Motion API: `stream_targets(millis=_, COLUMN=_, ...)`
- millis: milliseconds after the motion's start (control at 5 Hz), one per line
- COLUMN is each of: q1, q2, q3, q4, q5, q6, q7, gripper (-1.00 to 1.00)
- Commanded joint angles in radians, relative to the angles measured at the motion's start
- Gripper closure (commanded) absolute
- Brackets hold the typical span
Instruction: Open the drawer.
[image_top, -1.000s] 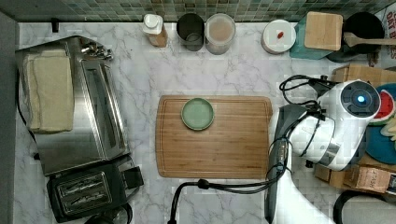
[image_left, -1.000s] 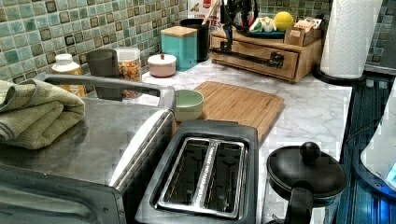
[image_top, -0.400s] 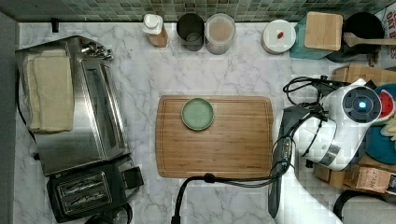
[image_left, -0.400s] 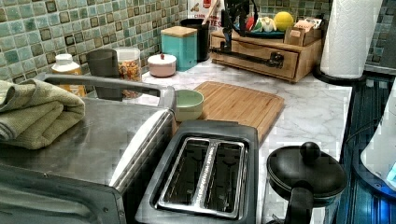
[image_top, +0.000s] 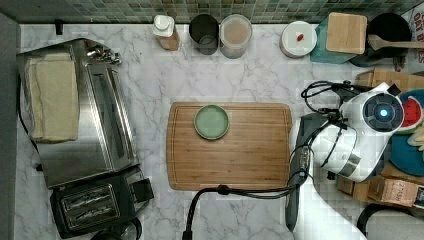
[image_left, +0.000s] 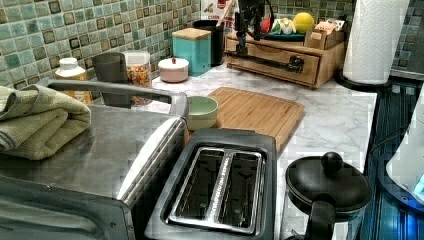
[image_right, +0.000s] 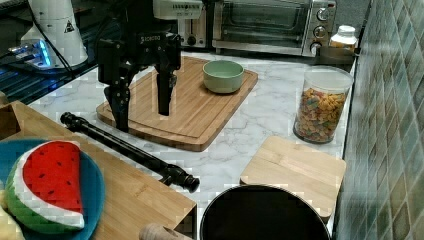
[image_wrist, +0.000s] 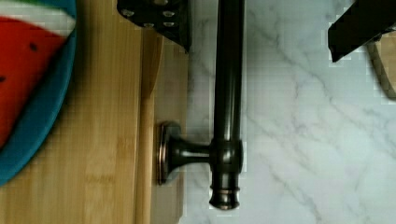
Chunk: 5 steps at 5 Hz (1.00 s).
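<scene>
The drawer (image_left: 272, 61) sits shut in its wooden box at the far end of the tabletop (image_left: 340, 117) in the left view, its front flush with the box as far as that view shows. Its black bar handle (image_right: 127, 148) runs along the front, standing off on a short post (image_wrist: 187, 153). In the right view the end effector (image_right: 142, 109) hangs just above the handle with its two fingers (image_right: 164, 92) spread wide apart and gripping nothing; the wrist view has the bar lying between the finger pads. On top of the box a blue plate (image_right: 95, 190) carries a toy watermelon slice (image_right: 47, 182). Beyond the handle lie a cutting board (image_top: 250, 150) and a green bowl (image_top: 212, 121).

By my reading the task is barely begun: the approach is lined up, but lowering, closing on the bar and pulling outward are all left to do.
</scene>
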Motion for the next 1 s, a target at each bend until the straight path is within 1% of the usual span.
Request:
stream_targets(millis=200, q1=-0.071, q2=0.037, q3=0.027, q4=-0.059, q5=0.076, q6=0.087, q7=-0.065, gripper=-1.00)
stream_targets(millis=400, q1=-0.082, q2=0.046, q3=0.017, q4=-0.085, q5=0.039, q6=0.126, q7=-0.032, gripper=-1.00)
stream_targets(millis=600, q1=-0.091, q2=0.069, q3=0.007, q4=-0.075, q5=0.030, q6=0.102, q7=-0.025, gripper=-1.00)
stream_targets(millis=1000, q1=-0.109, q2=0.063, q3=0.031, q4=-0.115, q5=0.085, q6=0.117, q7=-0.022, gripper=-1.00)
